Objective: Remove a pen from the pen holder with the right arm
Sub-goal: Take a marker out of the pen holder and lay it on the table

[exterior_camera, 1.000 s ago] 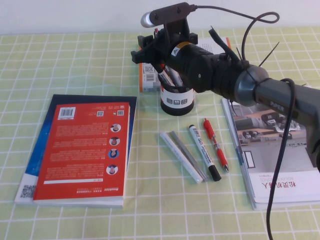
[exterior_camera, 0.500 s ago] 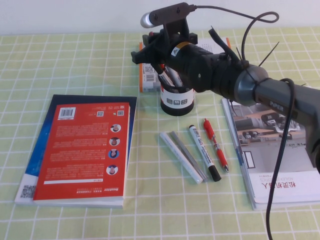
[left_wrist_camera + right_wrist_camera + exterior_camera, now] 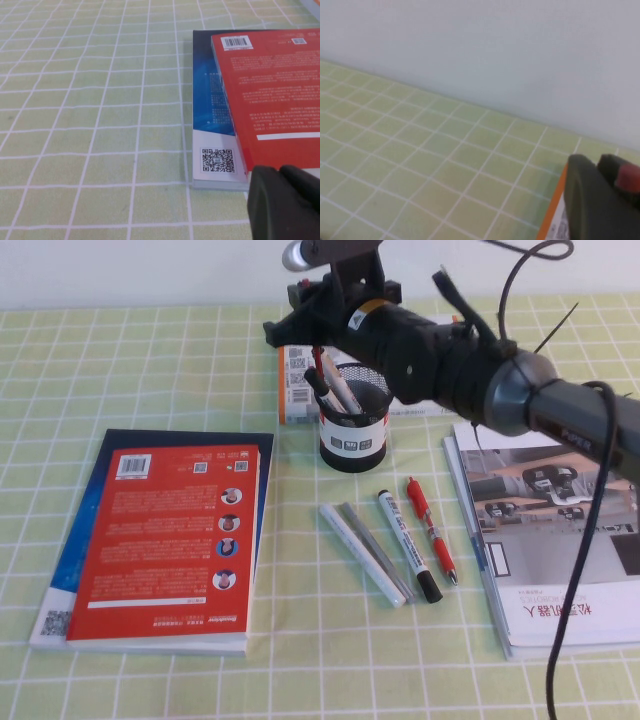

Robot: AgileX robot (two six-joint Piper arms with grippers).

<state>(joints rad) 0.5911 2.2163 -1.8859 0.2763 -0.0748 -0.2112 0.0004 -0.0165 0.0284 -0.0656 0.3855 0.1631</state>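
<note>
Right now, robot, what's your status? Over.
Right gripper shut on pen above pen holder. Left gripper shut, parked by red book. Other pens crowd the holder.

1. The right gripper goes from open jaws to jaws clamped on a pen.
2. The right gripper now sits higher above the pen holder.

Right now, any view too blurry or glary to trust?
High view: sharp, evenly lit, no glare on the black mesh pen holder. Left wrist view: red book cover crisp; left tool, over that book's corner, is a dark blur. Right wrist view: soft throughout; shut right tool, above the pen holder, is out of focus.
</note>
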